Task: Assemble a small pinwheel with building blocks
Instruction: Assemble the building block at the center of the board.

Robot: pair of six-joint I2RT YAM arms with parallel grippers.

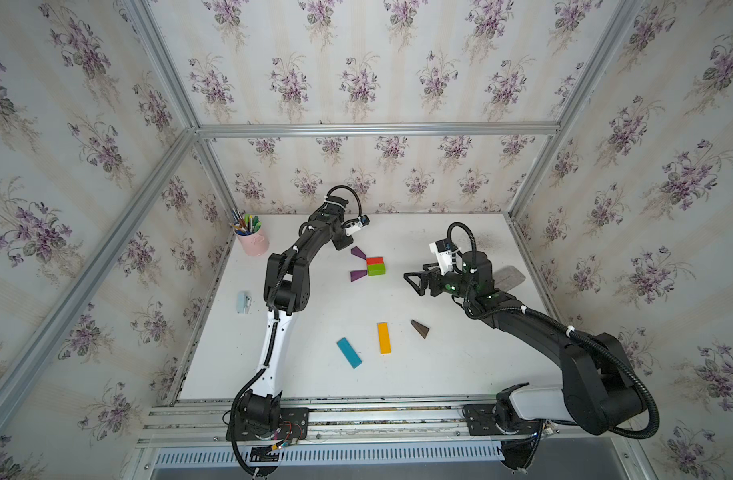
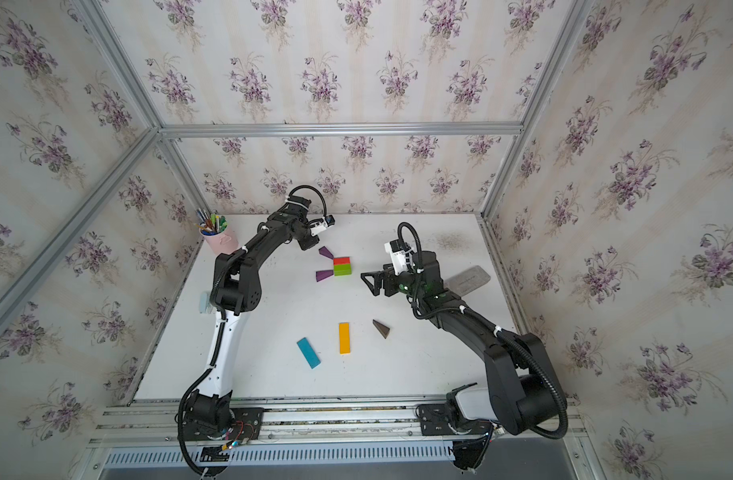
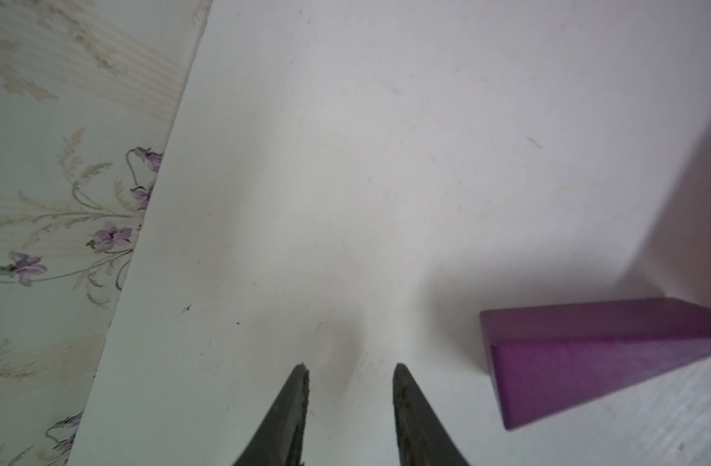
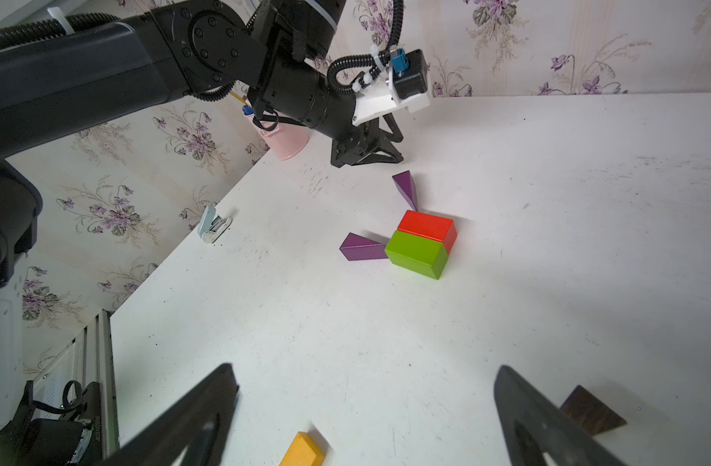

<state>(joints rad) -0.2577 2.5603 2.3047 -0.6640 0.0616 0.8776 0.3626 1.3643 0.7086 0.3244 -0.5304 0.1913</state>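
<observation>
On the white tabletop (image 1: pixel 439 374) the pinwheel is only partly put together. The red block (image 1: pixel 375 261) and the green block (image 1: pixel 376 269) lie flat and touch along their long sides, the red one farther from the robot. They are near the middle of the tabletop, a little toward the back.

Two blades lie on the left side of this pair. The far purple wedge (image 1: pixel 357 252) points its thin end at the corner of the red block. The near purple wedge (image 1: pixel 357 275) points its thin end at the green block and seems to touch it.

The other pieces lie apart, closer to the robot. The orange bar (image 1: pixel 383 338) and the blue bar (image 1: pixel 349 353) are near each other but do not touch, and the blue one lies slanted. The brown wedge (image 1: pixel 420 328) lies to the right of the orange bar.

The left gripper (image 3: pixel 350 367) is low over the tabletop, just beside the far purple wedge. Its jaws have a narrow gap and nothing is between them.

The right gripper (image 4: pixel 366 369) hangs over the tabletop to the right of the green block, well apart from it. Its jaws are spread wide and hold nothing.

A pink cup (image 1: pixel 253 242) with pens stands in the far left corner.
</observation>
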